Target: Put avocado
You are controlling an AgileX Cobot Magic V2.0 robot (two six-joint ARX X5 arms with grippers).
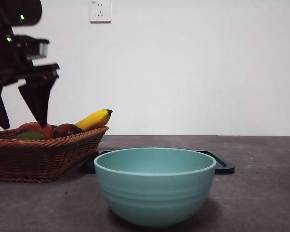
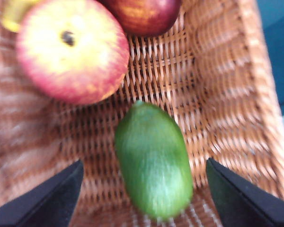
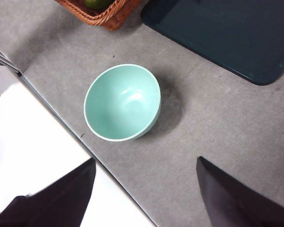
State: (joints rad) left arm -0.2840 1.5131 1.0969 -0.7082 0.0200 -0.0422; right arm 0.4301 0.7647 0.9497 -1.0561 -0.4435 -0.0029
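Grey tabletop [image 1: 261, 193], white wall behind. Front: we see the left gripper [image 1: 19, 118] hanging above the brown woven wicker basket [image 1: 43, 157], pale teal ceramic bowl [image 1: 154, 186] nearby. Left wrist: jaws wide, straddling the dull green oblong avocado [image 2: 154, 161] on the basket floor beside a red-yellow apple [image 2: 71, 49], likely lined up to grasp. Right wrist: the right gripper [image 3: 144, 198] waits open, high over the table.

Premises present as a laboratory or test bench, not a home. Evidence: a bare white wall [image 1: 193, 67] carrying a single socket plate [image 1: 100, 10]; a plain grey table [image 3: 213, 142] with a white edge; household props staged sparsely on it, namely a wicker basket [image 1: 43, 154] of fruit, a teal bowl [image 1: 154, 186] and a dark tray [image 3: 236, 33].
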